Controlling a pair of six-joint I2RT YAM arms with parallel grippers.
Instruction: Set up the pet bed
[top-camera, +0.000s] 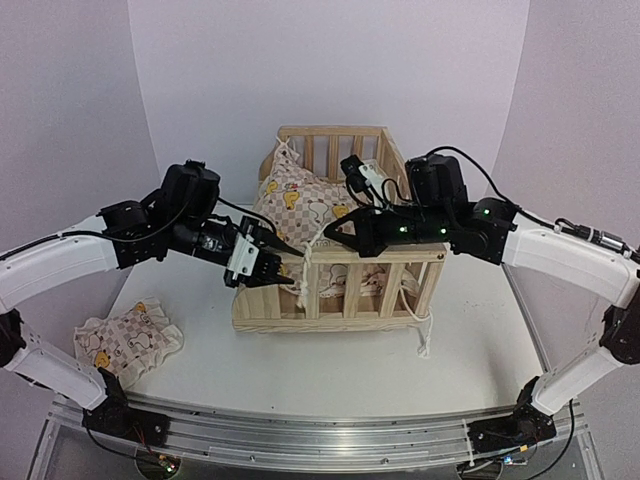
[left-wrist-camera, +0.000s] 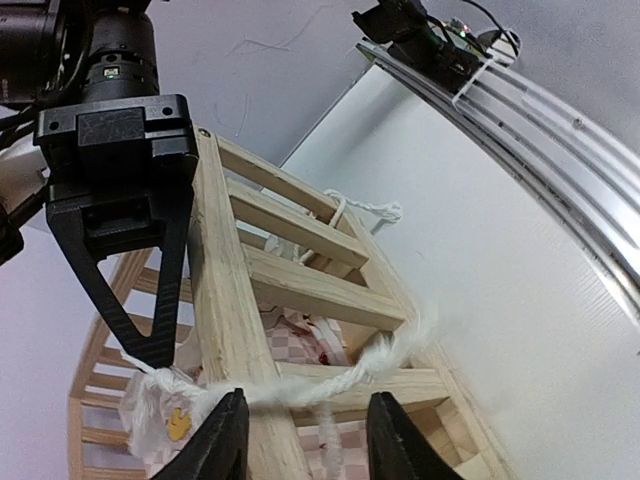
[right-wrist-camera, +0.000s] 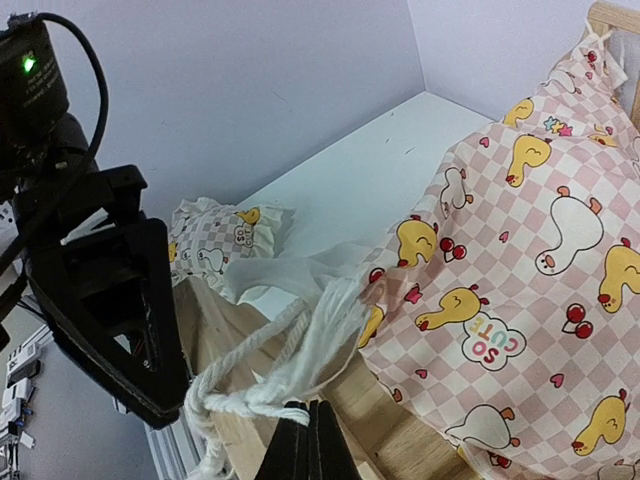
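There is one pine bed frame (top-camera: 330, 322) on one table (top-camera: 330, 380). Two checked, duck-print cushions show: one large cushion (top-camera: 300, 200) and one small cushion (top-camera: 128, 340). Two arms are in view, with one left gripper (top-camera: 290, 263) and one right gripper (top-camera: 329, 232), and two white strings show: one tie cord (right-wrist-camera: 240, 400) and one second cord (top-camera: 424, 338).

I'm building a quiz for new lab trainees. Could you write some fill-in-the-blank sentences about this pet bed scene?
1. The duck-print cushion sits ____ the pine frame.
2. A small matching pillow lies on the table beside the ____ arm.
3. The right gripper is ____ on a tie string.
4. The left gripper has its jaws ____.
Missing words: inside; left; shut; open.
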